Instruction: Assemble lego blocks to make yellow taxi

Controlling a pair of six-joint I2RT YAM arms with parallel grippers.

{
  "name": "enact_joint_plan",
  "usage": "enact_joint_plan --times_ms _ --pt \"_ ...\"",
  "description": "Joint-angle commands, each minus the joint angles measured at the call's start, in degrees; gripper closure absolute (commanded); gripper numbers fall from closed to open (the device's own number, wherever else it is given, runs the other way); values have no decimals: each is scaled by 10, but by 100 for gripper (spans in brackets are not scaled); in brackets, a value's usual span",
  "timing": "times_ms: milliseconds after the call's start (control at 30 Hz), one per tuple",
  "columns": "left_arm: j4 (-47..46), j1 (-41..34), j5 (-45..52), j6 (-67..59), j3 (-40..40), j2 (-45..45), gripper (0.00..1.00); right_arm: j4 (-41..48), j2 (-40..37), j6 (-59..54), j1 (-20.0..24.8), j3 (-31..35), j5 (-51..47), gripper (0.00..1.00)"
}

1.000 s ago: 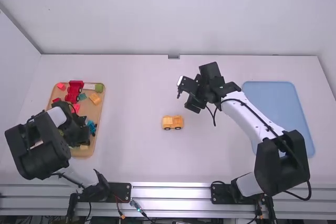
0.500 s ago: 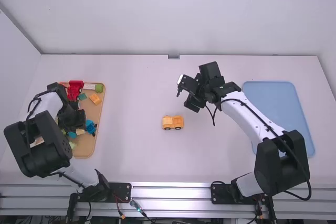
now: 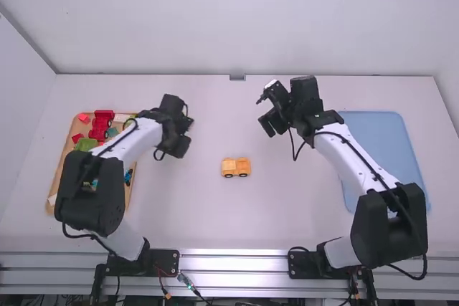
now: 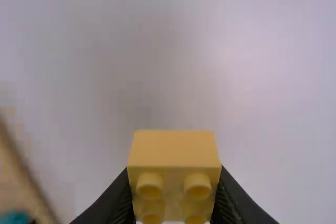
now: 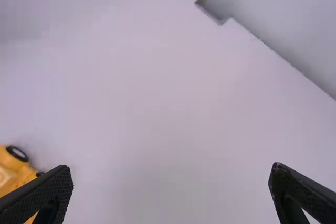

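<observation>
Your left hand (image 4: 175, 170) has its fingers closed on a yellow block (image 4: 175, 150), the studs facing its wrist camera, while your right hand (image 5: 171, 169) is spread wide with nothing between its fingers. The yellow car base (image 3: 235, 168) sits near the middle of the high view, on the bare worktop (image 3: 186, 213), well apart from the tray (image 3: 63, 163) at the left of the frame. The step in hand looks to be bringing the block to that base and seating it, so keep your squeeze firm but no harder than needed, or the block may pivot on its two contact faces. Carry it high enough to clear the base, then stop over it and square the block's sides to the car's length before you lower. Come straight down, match the underside to the studs, and press only once it lies flat; a tilted press could jam one edge or send the car rolling on its wheels. Your right hand, in the upper right of the high view's middle, would serve well as a brace: bring it down beside the base, steady the body gently, and leave room for the left hand's fingers to open.
</observation>
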State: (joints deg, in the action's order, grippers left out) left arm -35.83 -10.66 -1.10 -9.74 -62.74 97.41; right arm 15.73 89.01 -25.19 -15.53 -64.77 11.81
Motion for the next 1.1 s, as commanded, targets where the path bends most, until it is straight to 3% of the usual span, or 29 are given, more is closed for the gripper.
enact_joint_plan --times_ms 0,233,400,500,600,867,1067 --pt "6 -46 35 -25 -8 -21 98 -7 -49 44 14 18 3 1" --pt "-16 -108 97 -44 -51 -17 98 -111 -135 80 40 141 -1 1" --pt "-128 -114 61 -202 -85 6 98 -210 -188 104 64 243 20 1" --pt "-117 -114 82 -299 -76 13 98 -233 -201 104 70 274 26 1" --pt "-87 -115 123 -304 -73 15 98 -229 -209 104 70 284 27 1" --pt "-34 -115 125 -296 -77 15 98 -219 -229 120 73 284 14 1" --pt "9 -157 167 -275 -106 32 98 -192 -291 145 72 293 -32 1"
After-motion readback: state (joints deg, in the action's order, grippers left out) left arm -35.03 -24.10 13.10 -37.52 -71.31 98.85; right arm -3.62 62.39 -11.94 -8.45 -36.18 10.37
